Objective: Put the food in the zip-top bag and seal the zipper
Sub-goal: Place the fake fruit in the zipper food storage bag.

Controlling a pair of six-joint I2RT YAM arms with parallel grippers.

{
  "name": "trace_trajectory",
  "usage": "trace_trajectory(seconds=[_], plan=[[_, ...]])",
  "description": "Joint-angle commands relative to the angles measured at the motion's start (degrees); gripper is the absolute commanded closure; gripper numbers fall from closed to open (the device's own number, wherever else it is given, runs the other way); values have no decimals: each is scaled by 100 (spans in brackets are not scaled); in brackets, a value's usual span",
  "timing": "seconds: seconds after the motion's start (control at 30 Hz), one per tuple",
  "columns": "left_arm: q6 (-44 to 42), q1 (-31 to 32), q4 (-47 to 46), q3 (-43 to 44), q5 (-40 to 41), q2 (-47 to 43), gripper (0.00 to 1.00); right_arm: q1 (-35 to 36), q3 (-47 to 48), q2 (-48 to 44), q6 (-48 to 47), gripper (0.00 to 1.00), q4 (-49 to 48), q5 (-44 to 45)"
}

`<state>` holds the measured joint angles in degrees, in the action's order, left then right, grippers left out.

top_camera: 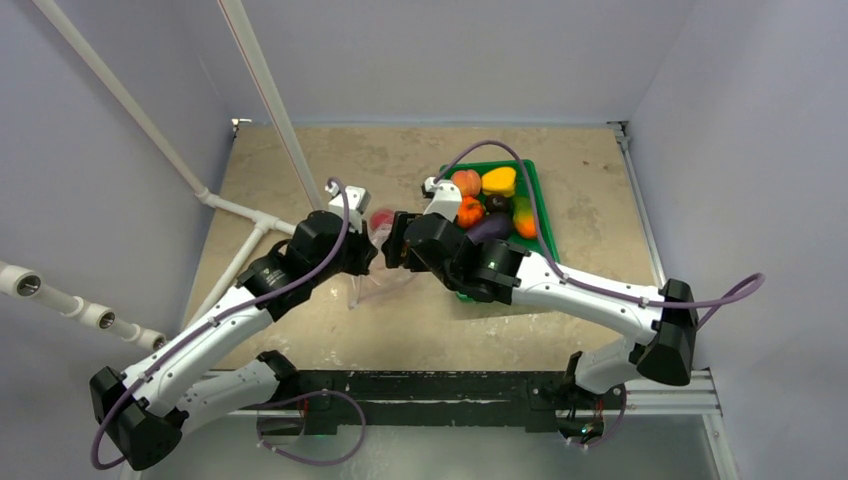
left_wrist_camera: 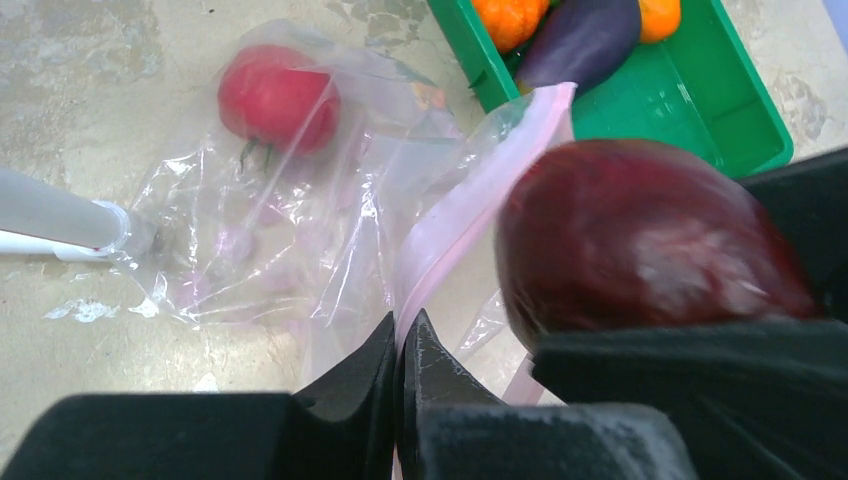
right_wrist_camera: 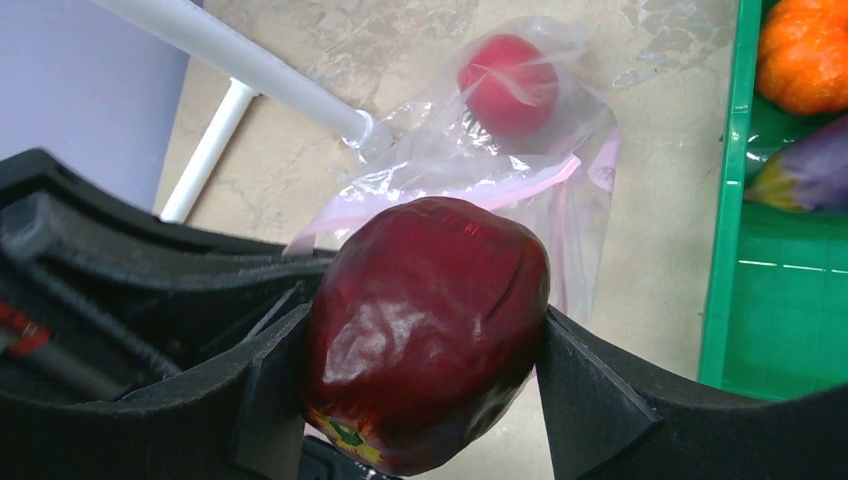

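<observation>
The clear zip-top bag point(left_wrist_camera: 250, 250) lies on the table left of the green tray, with a red tomato point(left_wrist_camera: 278, 97) inside it. My left gripper point(left_wrist_camera: 405, 325) is shut on the bag's pinkish zipper strip point(left_wrist_camera: 480, 190) and holds that edge lifted. My right gripper point(right_wrist_camera: 425, 320) is shut on a dark red apple point(right_wrist_camera: 430, 270), held just above the bag point(right_wrist_camera: 470, 160) near its raised mouth. The apple also shows in the left wrist view point(left_wrist_camera: 640, 235), right beside the lifted strip. In the top view the two grippers meet over the bag point(top_camera: 385, 285).
The green tray point(top_camera: 540, 215) at right holds several toy foods, among them a purple eggplant point(left_wrist_camera: 580, 40) and an orange pumpkin point(right_wrist_camera: 805, 50). A white pipe point(right_wrist_camera: 230, 45) runs across the table just left of the bag. Walls close in left, right and back.
</observation>
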<state>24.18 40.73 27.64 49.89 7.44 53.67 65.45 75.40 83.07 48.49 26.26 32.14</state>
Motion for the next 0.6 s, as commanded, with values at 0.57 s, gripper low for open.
trace_trajectory(seconds=[0.57], plan=[[130, -387, -505, -79, -629, 32, 100, -132, -549, 1, -368, 79, -1236, -608]])
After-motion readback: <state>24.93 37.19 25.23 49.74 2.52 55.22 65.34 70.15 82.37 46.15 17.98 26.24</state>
